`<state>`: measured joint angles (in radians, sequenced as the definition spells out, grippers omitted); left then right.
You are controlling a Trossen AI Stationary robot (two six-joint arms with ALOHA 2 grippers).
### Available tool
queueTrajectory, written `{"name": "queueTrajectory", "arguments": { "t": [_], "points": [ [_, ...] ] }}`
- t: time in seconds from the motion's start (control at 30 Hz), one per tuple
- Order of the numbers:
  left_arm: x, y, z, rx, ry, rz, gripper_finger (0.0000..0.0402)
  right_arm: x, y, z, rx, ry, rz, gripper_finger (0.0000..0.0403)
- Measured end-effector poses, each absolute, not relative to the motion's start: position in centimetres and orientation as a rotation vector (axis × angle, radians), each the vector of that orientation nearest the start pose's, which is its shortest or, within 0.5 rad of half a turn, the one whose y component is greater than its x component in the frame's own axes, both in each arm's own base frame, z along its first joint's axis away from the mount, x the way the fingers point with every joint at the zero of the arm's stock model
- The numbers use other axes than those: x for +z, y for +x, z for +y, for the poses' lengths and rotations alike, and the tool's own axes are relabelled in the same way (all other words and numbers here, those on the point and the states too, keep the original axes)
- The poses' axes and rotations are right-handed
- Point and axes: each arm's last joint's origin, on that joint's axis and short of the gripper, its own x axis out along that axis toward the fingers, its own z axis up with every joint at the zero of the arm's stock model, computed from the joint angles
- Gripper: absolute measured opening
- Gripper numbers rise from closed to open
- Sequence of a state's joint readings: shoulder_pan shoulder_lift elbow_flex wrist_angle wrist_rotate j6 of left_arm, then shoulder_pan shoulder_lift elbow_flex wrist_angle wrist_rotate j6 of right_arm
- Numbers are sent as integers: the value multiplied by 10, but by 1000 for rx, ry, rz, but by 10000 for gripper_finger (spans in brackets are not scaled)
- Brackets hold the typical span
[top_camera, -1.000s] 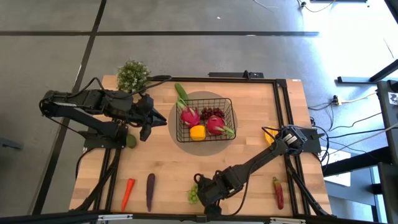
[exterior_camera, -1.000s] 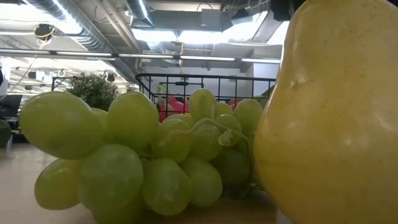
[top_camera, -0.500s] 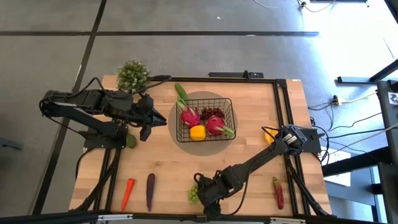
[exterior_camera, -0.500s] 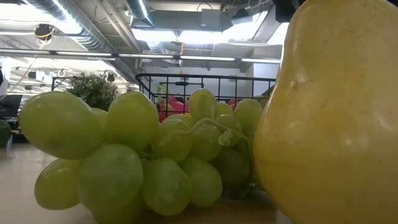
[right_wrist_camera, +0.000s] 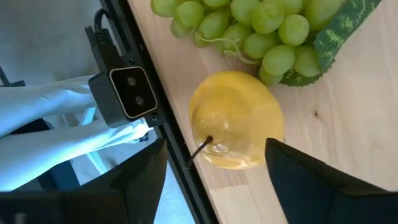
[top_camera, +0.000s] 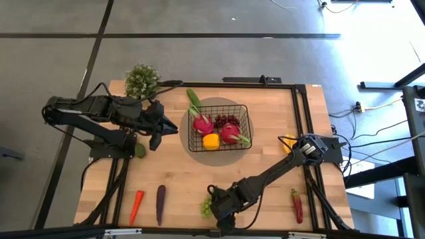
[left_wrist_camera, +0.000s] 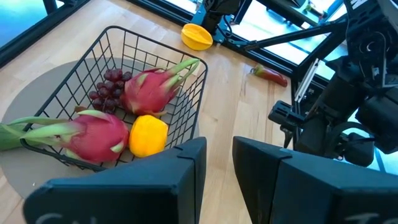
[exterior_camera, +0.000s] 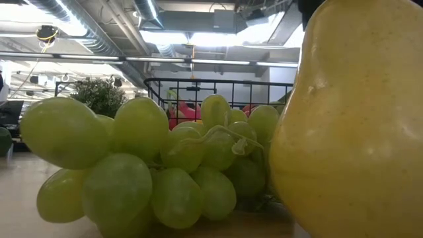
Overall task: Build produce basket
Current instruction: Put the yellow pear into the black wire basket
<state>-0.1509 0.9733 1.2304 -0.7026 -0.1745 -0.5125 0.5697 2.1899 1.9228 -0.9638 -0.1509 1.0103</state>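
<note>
A yellow pear [right_wrist_camera: 236, 121] stands on the table near its front edge, next to a bunch of green grapes [right_wrist_camera: 249, 25]. My right gripper [top_camera: 220, 208] points down over the pear, open, with one finger [right_wrist_camera: 146, 177] apart from it and the other [right_wrist_camera: 305, 174] close by its side. The black wire basket [top_camera: 219, 128] at mid-table holds two pink dragon fruits [left_wrist_camera: 93, 134], purple grapes [left_wrist_camera: 106, 87] and a yellow fruit [left_wrist_camera: 148, 137]. My left gripper [left_wrist_camera: 217, 177] hangs above the table left of the basket, a narrow gap between its fingers, with nothing in them.
A carrot [top_camera: 136, 206] and an eggplant [top_camera: 160, 204] lie near the front left, a red chili [top_camera: 297, 206] at the front right, and a yellow fruit [top_camera: 287, 145] by the right rail. A potted plant [top_camera: 141, 79] stands at the far left. A small camera [right_wrist_camera: 127, 93] sits at the front edge.
</note>
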Motion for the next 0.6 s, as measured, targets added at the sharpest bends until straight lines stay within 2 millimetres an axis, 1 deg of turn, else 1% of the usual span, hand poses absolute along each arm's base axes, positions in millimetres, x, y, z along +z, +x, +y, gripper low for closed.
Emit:
{"name": "queueTrajectory", "arguments": {
  "t": [0.33,0.47,0.6],
  "points": [
    [401,179,-22,135,-432,422,69,221,383,250,-51,588,1397,196],
    [401,179,-22,135,-432,422,69,221,383,250,-51,588,1397,184],
    [401,179,-22,135,-432,423,69,221,383,250,-52,589,1397,179]
  ]
}}
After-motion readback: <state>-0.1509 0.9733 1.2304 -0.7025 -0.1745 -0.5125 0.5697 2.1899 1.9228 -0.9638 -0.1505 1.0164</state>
